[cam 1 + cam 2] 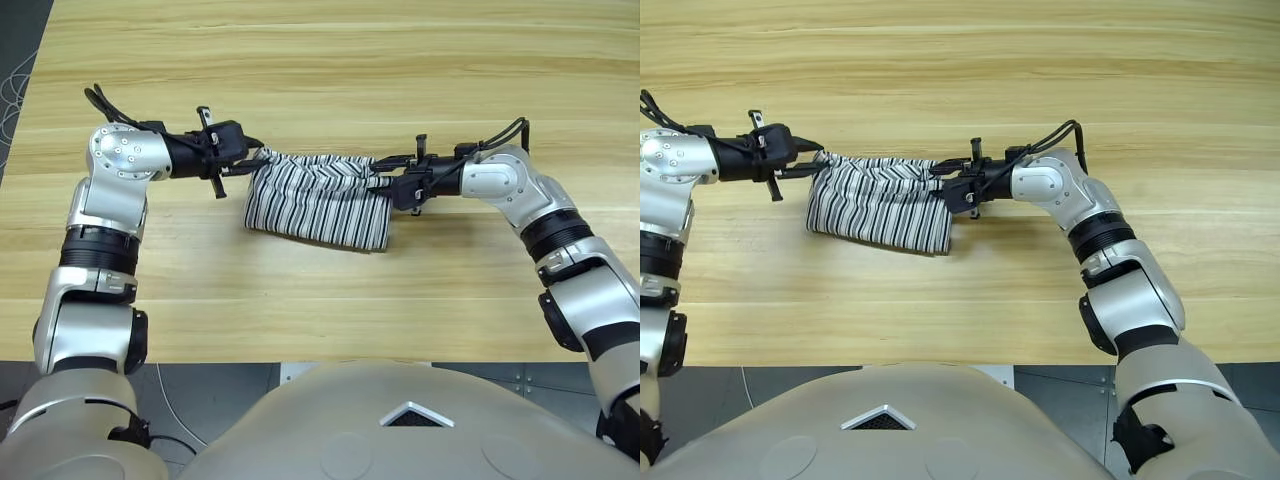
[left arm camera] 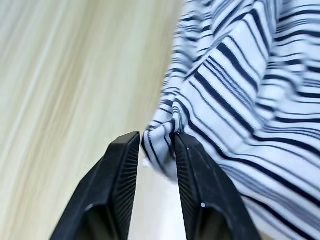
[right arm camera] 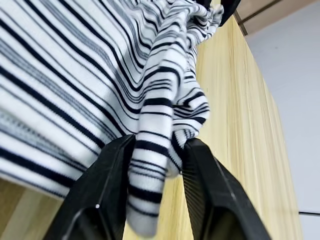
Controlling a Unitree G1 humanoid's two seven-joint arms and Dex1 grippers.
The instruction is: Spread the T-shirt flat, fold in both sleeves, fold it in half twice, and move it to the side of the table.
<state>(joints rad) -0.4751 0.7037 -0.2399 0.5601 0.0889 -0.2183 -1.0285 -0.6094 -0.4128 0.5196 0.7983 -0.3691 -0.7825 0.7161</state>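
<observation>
You have the wooden table (image 1: 300, 60) in front of you, and the striped T-shirt (image 1: 318, 203) sits near its middle, strung between your two arms. It is no flat spread garment now. It reads as a compact, roughly rectangular bundle several layers thick, with no sleeve sticking out, its far edge bunched and raised between the grippers and its near edge down at the wood.

Your left gripper (image 1: 260, 159) is at the shirt's left far corner. In the left wrist view its jaws are pinched on a small tuck of striped cloth. Your right gripper (image 1: 382, 171) is at the right far corner, and the right wrist view shows its jaws clamped on a thicker roll of the fabric.

Judging by the shape, the spreading and sleeve folds look done and at least one halving is in. I cannot tell whether the second halving is complete. What clearly remains is to settle the bundle and carry it to the side of the table, since it is well away from either edge.
</observation>
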